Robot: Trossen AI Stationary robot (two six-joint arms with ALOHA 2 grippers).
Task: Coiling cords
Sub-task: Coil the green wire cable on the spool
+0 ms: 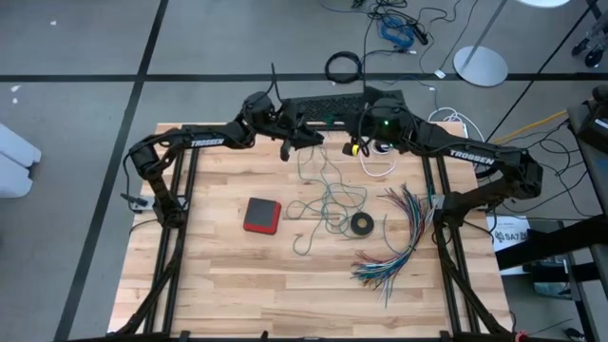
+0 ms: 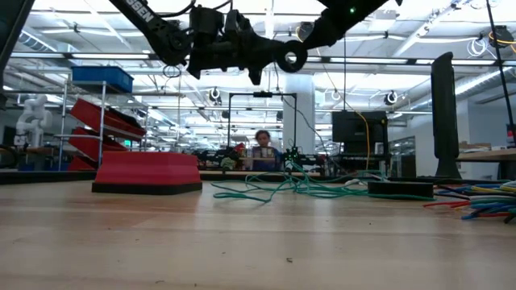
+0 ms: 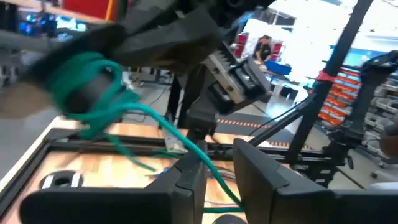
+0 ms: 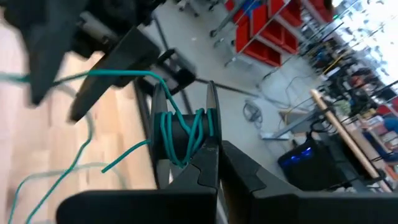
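Observation:
The teal-green cord (image 1: 323,195) hangs from my two grippers, which meet above the table's far edge, and its loose rest lies in loops on the wood (image 2: 298,187). My right gripper (image 4: 216,134) is shut, with several turns of the cord wound round a black spool that it holds. My left gripper (image 3: 220,155) stands close beside it (image 1: 302,142), a little open, and the cord runs through the gap. The white cord (image 1: 378,169) lies on the table at the far right, with its round black-and-white piece (image 1: 383,146) under the right arm. My left gripper has the teal cord's running stretch (image 3: 205,163) passing through the gap between its two fingers, against the inner side of one finger. From there the cord goes taut to the coil (image 3: 87,93). My right gripper carries the coil (image 4: 183,134), several turns wound round the black spool in its shut fingers, clear of the table. A short free end (image 4: 118,160) sticks out from the coil. Whether any cord is pinched between the fingers, I cannot tell.
A red box (image 1: 262,215) lies left of the cord's loops. A small black tape ring (image 1: 361,224) lies right of them. A fanned bundle of multicoloured wires (image 1: 404,237) lies at the right. Bare wood is at the near side (image 1: 285,294).

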